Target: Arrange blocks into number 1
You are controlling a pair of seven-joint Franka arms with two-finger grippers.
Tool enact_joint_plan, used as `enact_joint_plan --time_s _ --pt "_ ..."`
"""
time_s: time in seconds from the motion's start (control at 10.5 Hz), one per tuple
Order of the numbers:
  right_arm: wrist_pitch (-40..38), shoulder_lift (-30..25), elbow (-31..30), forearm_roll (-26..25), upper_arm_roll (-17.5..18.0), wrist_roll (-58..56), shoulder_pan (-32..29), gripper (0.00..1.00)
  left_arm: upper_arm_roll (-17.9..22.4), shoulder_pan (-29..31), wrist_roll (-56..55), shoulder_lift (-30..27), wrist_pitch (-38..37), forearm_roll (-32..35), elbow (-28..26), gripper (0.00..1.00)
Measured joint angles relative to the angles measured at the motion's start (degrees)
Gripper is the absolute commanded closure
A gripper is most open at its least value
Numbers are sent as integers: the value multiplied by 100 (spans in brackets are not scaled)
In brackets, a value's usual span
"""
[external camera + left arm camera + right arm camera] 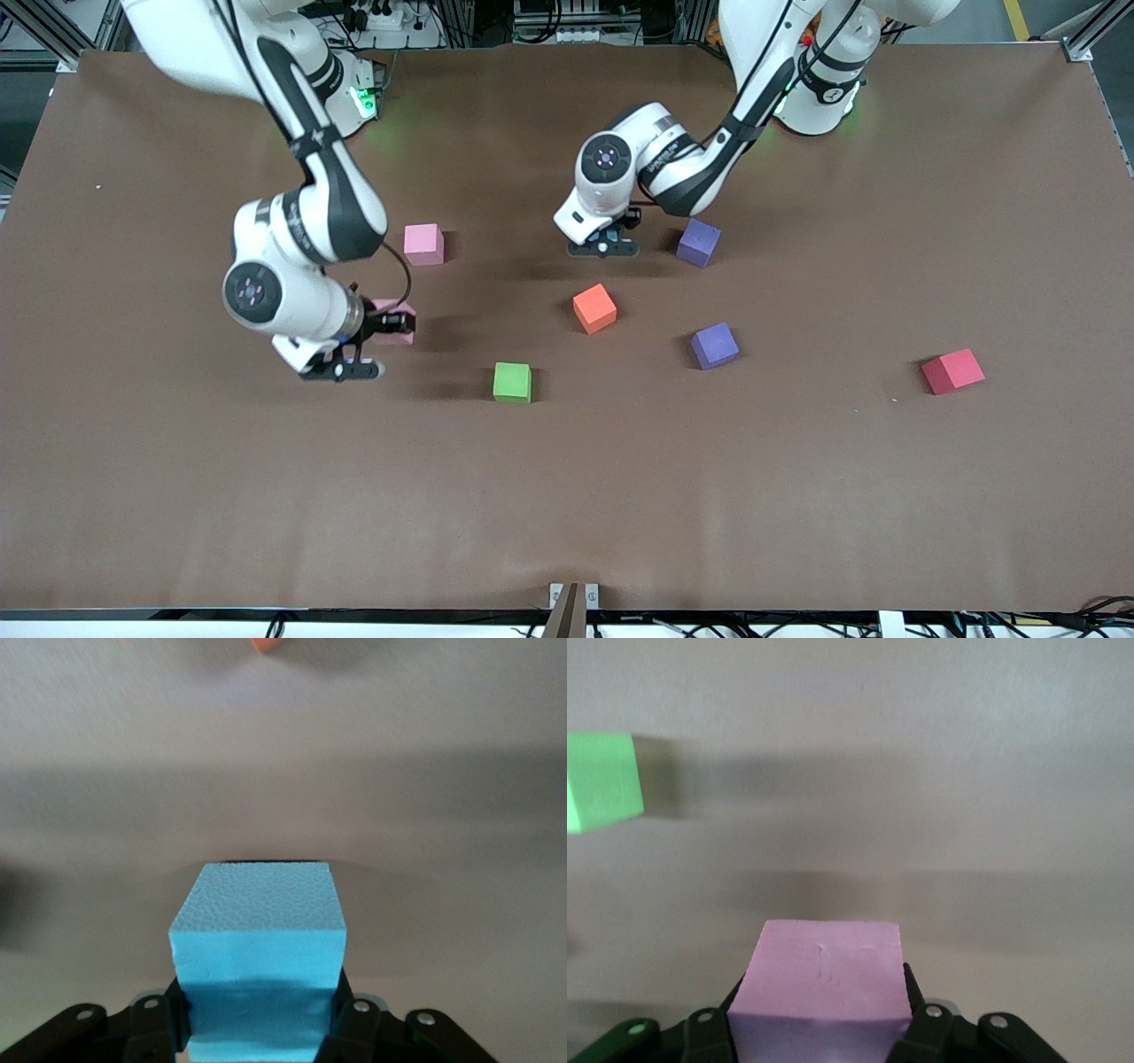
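My left gripper (611, 237) is low over the middle of the table, closing on a light blue block (257, 935) that fills the space between its fingers (353, 1028). My right gripper (394, 324) is raised well above the table toward the right arm's end, shut on a pink block (822, 979), which shows partly under the hand (387, 307). A second pink block (423, 244) lies farther from the front camera than that hand. The orange block (594, 308) sits mid-table, and its tip (268, 643) shows in the left wrist view. Two purple blocks (698, 242) (714, 345) lie toward the left arm's end.
A green cube (512, 382) (601, 780) lies nearer the front camera than the orange block, beside my right hand. A red cube (952, 370) sits far toward the left arm's end. The brown mat (567, 496) is bare along its front strip.
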Motion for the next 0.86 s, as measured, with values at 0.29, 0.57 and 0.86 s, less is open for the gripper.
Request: enact_joint_plan --time_s 0.29,0.57,0.86 --pt "231 -637 -871 2 8 325 215 45 -355 -123 -555 -7 -47 0 7 100" --pt "259 -1128 -1451 2 8 422 290 45 -380 -385 -577 16 -80 0 -13 100" --pt "224 -1230 -1760 2 10 422 298 45 -381 -576 -576 52 -81 6 -27 27"
